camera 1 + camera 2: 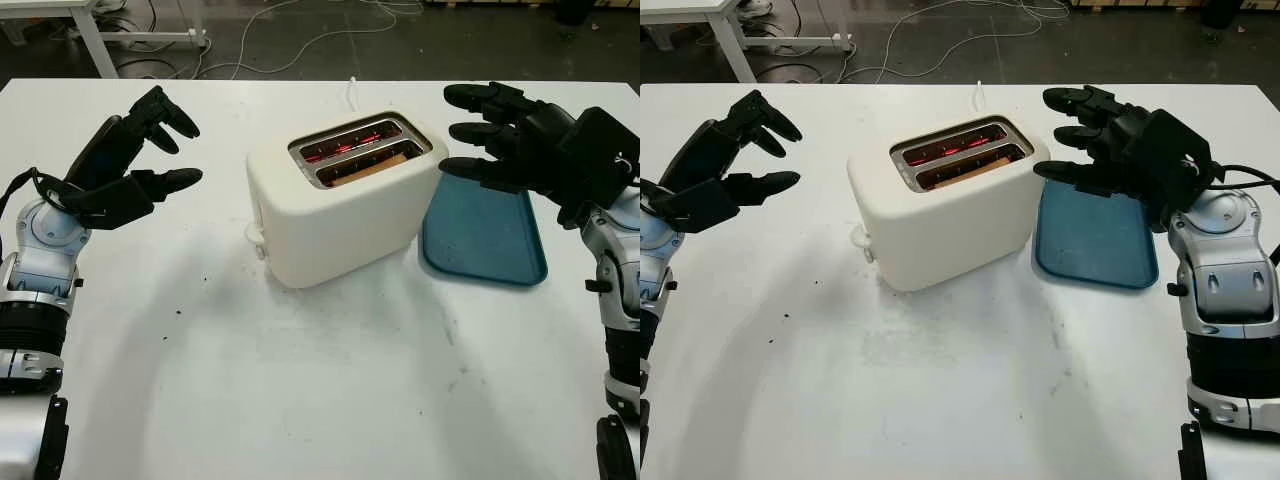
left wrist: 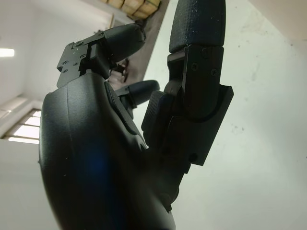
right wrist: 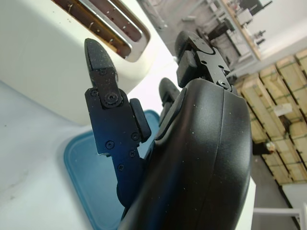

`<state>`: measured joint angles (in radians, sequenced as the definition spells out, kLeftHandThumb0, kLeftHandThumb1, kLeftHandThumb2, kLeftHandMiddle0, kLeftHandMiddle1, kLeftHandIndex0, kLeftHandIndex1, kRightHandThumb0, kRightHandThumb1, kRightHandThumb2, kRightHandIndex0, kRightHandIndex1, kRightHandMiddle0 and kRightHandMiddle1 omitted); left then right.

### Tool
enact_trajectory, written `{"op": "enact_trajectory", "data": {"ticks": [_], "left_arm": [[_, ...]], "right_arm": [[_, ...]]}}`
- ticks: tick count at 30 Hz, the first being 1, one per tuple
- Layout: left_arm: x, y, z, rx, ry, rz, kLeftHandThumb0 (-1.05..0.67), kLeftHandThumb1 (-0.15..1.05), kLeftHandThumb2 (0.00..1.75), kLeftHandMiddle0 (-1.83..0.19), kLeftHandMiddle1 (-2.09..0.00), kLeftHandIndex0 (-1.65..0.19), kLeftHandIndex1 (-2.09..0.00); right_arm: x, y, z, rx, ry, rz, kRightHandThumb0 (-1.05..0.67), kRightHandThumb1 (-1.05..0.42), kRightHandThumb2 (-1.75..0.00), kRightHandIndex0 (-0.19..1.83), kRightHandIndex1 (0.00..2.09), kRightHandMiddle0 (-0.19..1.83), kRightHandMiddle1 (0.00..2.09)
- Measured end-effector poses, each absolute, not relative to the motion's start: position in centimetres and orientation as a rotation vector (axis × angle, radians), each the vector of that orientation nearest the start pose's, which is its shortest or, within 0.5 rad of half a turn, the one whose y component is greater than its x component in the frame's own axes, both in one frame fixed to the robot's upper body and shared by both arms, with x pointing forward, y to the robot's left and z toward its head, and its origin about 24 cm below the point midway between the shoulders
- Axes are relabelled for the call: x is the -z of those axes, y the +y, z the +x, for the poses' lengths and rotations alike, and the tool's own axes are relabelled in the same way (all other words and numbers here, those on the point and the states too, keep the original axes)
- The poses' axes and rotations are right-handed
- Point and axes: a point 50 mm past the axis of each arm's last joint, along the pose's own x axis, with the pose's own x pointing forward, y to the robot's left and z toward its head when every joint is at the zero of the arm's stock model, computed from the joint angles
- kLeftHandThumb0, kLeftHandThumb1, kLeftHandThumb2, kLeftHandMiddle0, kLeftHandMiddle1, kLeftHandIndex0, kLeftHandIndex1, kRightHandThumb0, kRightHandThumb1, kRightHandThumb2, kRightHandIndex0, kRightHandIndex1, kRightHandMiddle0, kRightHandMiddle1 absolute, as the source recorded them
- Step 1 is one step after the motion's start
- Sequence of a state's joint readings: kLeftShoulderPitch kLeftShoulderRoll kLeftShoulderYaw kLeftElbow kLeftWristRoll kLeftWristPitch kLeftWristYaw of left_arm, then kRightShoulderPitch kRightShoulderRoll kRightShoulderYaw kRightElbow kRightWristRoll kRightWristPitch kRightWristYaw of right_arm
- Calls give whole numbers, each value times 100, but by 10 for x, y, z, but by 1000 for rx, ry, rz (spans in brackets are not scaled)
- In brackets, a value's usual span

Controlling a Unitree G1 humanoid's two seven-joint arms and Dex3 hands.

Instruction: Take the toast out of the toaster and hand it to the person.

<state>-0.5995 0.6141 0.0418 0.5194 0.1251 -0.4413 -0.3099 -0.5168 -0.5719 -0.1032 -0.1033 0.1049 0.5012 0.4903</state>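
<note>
Left eye view: cream toaster (image 1: 340,200) mid-worktop (image 1: 300,380), long axis running diagonally, near-left to far-right, slots facing up. Elements glowing red in the far slot. Toast (image 1: 368,165) down in the near slot, only the brown top edge visible, long axis along the slot, same diagonal. Left robot hand (image 1: 135,165) raised over the worktop, well apart from the toaster on its left, open, holding nothing. Right robot hand (image 1: 510,140) above the blue tray (image 1: 485,240), just beside the toaster's far-right end, open, empty, fingertips aimed toward the slots. No contact with toaster or toast.

Right eye view: same layout. Toast edge flush with or just below the slot rim, not popped up. Lever knob (image 1: 859,238) on the near-left end of the toaster. White cord (image 1: 978,95) leading off the far side.

Left wrist view: black shell and fingers against bare worktop and room behind; nothing between the fingers.

Right wrist view: thumb and fingers wide, toaster top and slots just beyond the fingertips, tray underneath. Nothing gripped.

Progress, judged: essentially at the start. Toast not yet extracted, handover not begun. Left to do: reach into the near slot, pinch the top edge, lift straight up, pass across.
</note>
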Motion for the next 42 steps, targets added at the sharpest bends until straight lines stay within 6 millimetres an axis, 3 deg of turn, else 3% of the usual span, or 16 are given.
{"op": "enact_trajectory", "data": {"ticks": [42], "left_arm": [[-179, 247, 341, 231, -411, 776, -105, 92, 35, 0, -173, 0, -159]], "right_arm": [[-200, -219, 317, -336, -59, -429, -39, -83, 0, 0, 53, 10, 32]]}}
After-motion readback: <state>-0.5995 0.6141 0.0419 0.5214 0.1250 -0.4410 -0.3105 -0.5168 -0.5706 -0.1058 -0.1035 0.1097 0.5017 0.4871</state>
